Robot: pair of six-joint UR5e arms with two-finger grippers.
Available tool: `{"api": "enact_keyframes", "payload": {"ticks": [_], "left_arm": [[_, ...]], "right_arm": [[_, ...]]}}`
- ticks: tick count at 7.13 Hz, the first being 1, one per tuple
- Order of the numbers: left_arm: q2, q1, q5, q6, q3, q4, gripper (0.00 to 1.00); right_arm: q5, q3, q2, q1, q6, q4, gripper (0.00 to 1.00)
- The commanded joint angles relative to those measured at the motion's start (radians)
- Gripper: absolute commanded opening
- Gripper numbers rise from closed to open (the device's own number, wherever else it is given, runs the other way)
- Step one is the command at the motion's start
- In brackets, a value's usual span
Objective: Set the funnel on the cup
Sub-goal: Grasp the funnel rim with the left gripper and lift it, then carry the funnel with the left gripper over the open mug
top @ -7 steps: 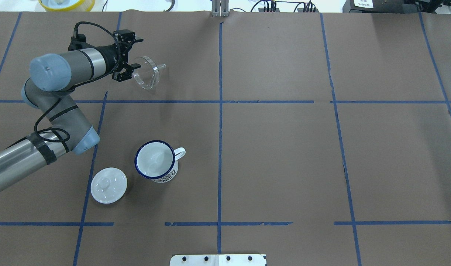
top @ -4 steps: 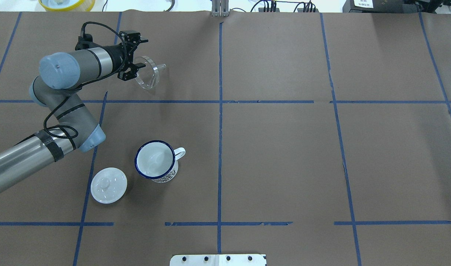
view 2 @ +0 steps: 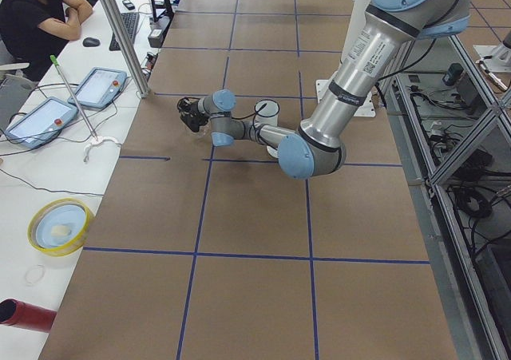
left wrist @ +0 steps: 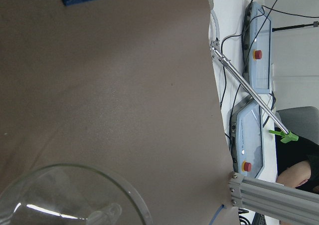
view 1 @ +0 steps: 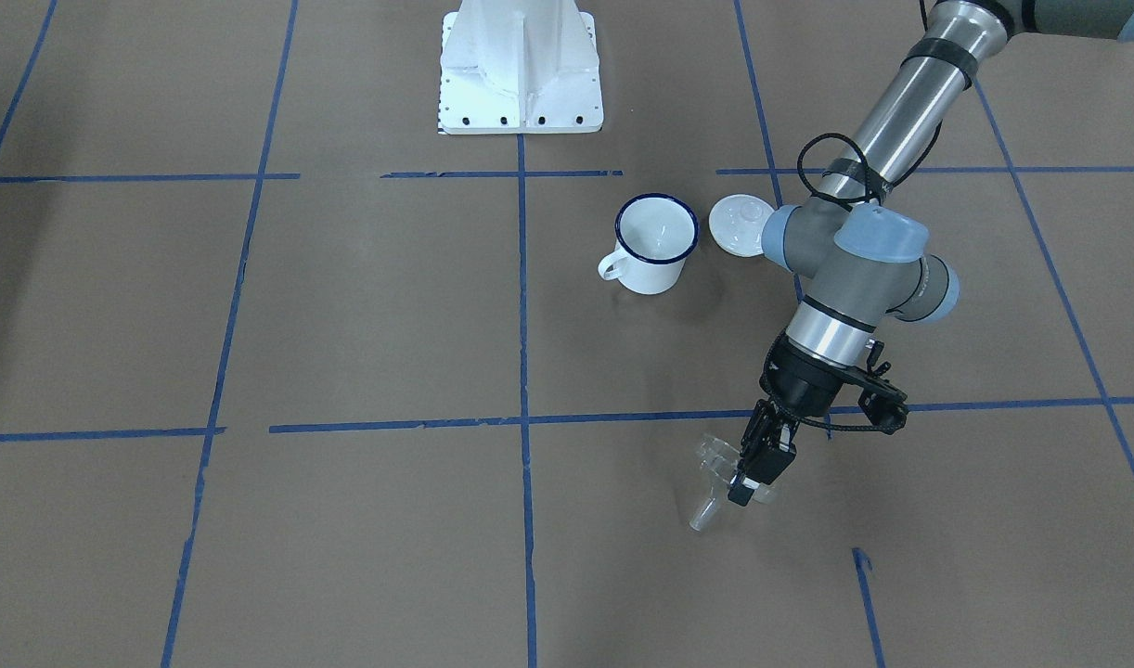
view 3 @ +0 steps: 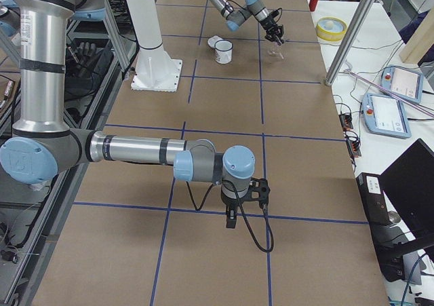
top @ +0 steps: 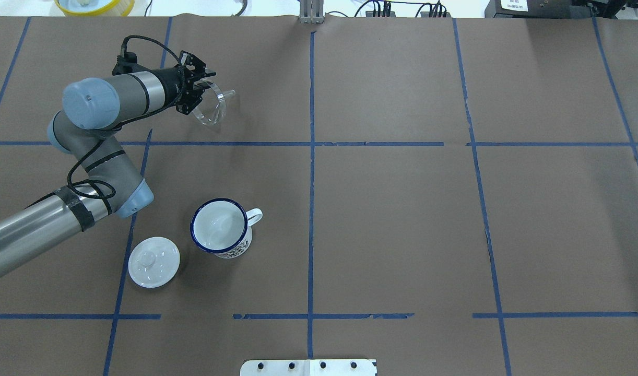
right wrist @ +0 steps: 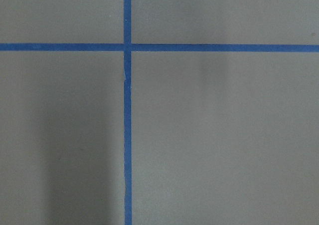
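Upper left overhead, the left gripper is closing on the sideways funnel at its rim; the cup stands well apart below. The right gripper is spread.

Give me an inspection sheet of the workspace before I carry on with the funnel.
Surface: table covered in brown paper with a blue tape grid.
Job's things: funnel lies on its side, far from the cup; the cup is upright with nothing on it.
Clutter: white lid beside the cup, not touching it.
Grippers: left gripper at the funnel's rim, closing; right gripper above bare table, open.
Cables: black cable loops over the left wrist.
Surroundings: yellow bowl, teach pendants, seated person.
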Motion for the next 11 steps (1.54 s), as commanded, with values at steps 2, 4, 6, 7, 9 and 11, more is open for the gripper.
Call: {"api": "enact_keyframes", "payload": {"ticks": [2, 4, 6, 7, 9, 11], "left_arm": [[0.004, -0.039, -0.006, 0.003, -0.067, 0.003, 0.0], [0.007, -0.055, -0.014, 0.011, -0.192, 0.196, 0.0], [0.011, -0.061, -0.237, 0.02, -0.416, 0.607, 0.0], [0.007, -0.058, -0.323, 0.021, -0.563, 0.874, 0.0], [-0.082, -0.055, -0.414, 0.018, -0.732, 1.379, 0.0], [-0.157, -0.021, -0.473, 0.018, -0.73, 1.669, 0.0]], "right_arm": [[0.0, 0.001, 0.0, 0.0, 0.0, 0.0, 1.0], [0.0, 0.001, 0.0, 0.0, 0.0, 0.0, 1.0], [0.0, 0.001, 0.0, 0.0, 0.0, 0.0, 1.0], [0.0, 0.001, 0.0, 0.0, 0.0, 0.0, 1.0], [0.0, 0.001, 0.0, 0.0, 0.0, 0.0, 1.0], [0.0, 0.001, 0.0, 0.0, 0.0, 0.0, 1.0]]}}
